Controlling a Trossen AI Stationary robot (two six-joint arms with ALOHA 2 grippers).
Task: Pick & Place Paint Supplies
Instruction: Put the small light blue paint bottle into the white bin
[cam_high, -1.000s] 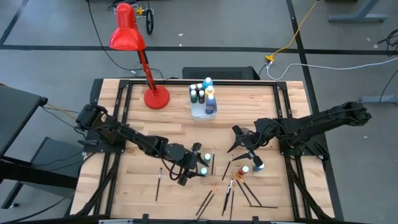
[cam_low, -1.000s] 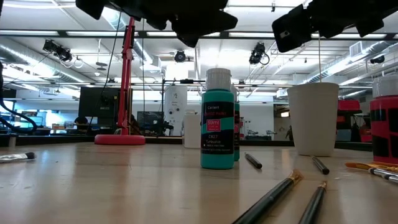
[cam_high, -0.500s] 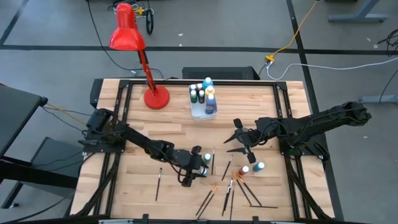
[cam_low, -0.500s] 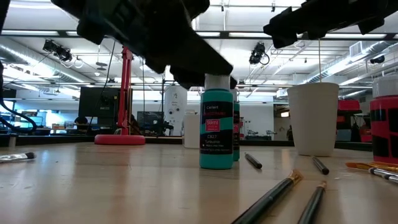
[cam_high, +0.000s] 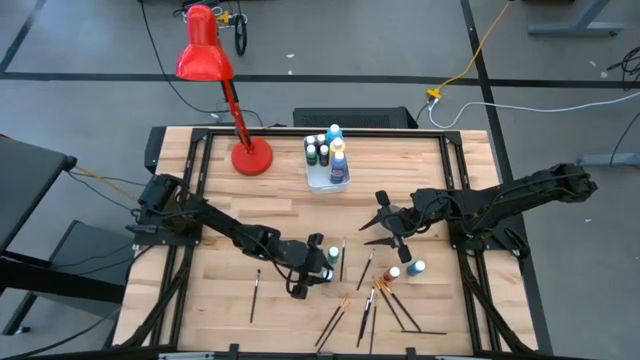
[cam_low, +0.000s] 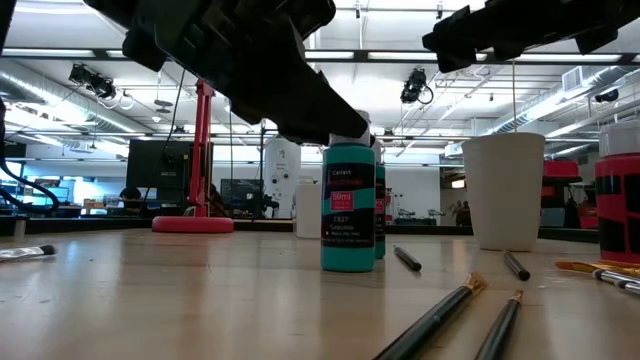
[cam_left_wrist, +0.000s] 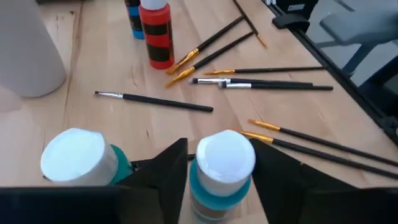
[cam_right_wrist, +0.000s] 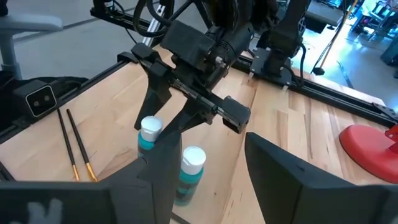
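Two teal paint bottles with white caps stand side by side on the wooden table. My left gripper (cam_high: 318, 272) reaches in from the table's left, shut on the nearer teal bottle (cam_left_wrist: 222, 157); the other teal bottle (cam_left_wrist: 74, 158) stands just outside its fingers. In the low view the gripper's dark body hides the held bottle's cap above its label (cam_low: 348, 205). A red bottle (cam_high: 394, 272) and a blue bottle (cam_high: 416, 267) stand to the right among scattered paintbrushes (cam_high: 372, 300). My right gripper (cam_high: 380, 228) hangs open above the table, right of centre, holding nothing. My left gripper has the nearer teal bottle between its two fingers, one on each side of the teal neck just under the white cap (cam_left_wrist: 200, 186). The fingers (cam_left_wrist: 283, 180) come slanting down from the table's left. The bottle stands upright with its base on the table.
A white tub (cam_high: 316, 180) holding several bottles stands at the far middle, with a red desk lamp's base (cam_high: 251, 158) to its left. A white cup (cam_low: 503, 190) stands right of the teal bottles. One brush (cam_high: 255, 295) lies alone at the near left.
My left gripper has come down from above the teal bottles until its fingers stand around the nearer bottle's cap, then stayed there. The bottle has kept its place, upright. My right gripper has turned a little at the wrist and shifted a little off the blue bottle.
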